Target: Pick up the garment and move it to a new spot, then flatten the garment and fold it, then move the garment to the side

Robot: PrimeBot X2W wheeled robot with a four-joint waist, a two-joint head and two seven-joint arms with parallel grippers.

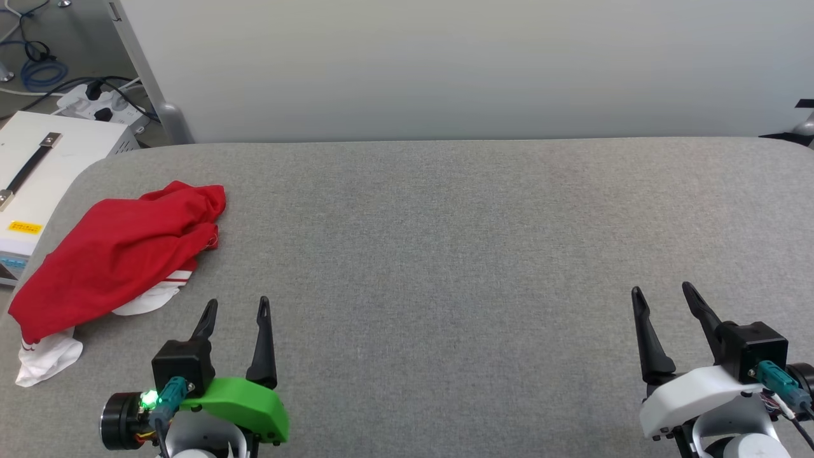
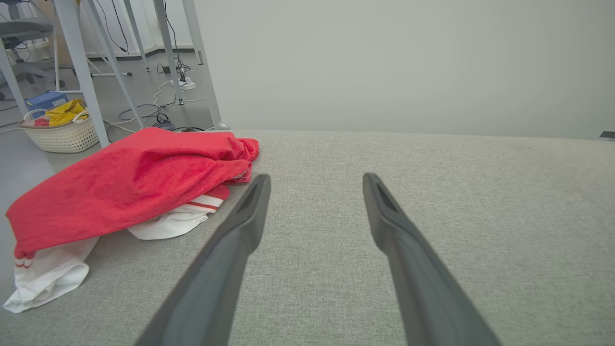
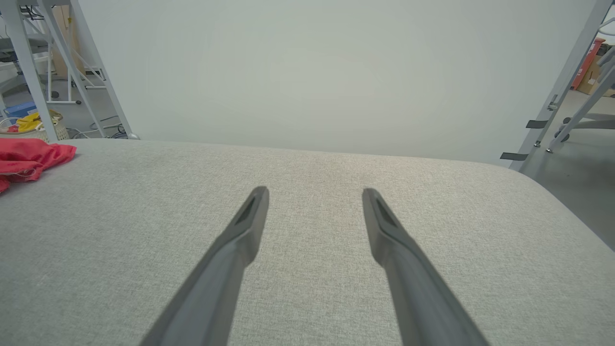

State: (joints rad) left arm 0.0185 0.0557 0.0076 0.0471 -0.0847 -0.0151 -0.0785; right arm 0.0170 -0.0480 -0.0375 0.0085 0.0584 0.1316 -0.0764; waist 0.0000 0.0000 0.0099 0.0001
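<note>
**Sam:** Where was the garment (image 1: 117,254) when you looked?

**Me:** It lay in a heap on the grey table (image 1: 445,254), far over by the left edge. I could not tell if it hung over the rim. Nothing was holding it.

**Sam:** Which way from your grippers?

**Me:** From my left gripper (image 1: 237,301) it sat at about ten o'clock, near but not touching. From my right gripper (image 1: 662,289) it was at nine o'clock and well apart, right across the table. So I judged the left arm was the one to go.

**Sam:** Were the grippers holding anything?

**Me:** No. Both had their two dark fingers (image 1: 262,343) spread wide, with only bare table between them.

**Sam:** How did the heap lie?

**Me:** Its long way ran from about seven o'clock up to one o'clock in the head view. The near end was low and wide; the far end was bunched into a knot.

**Sam:** And how did it look?

**Me:** Mostly red and crumpled, folded over itself. A white sleeve (image 1: 48,356) poked out at the near end. A second white sleeve (image 1: 149,300) with red stripes stuck out on the side facing my left gripper. I thought the cloth would be soft and floppy, so a pinch on the top fold might lift just one layer.
</note>
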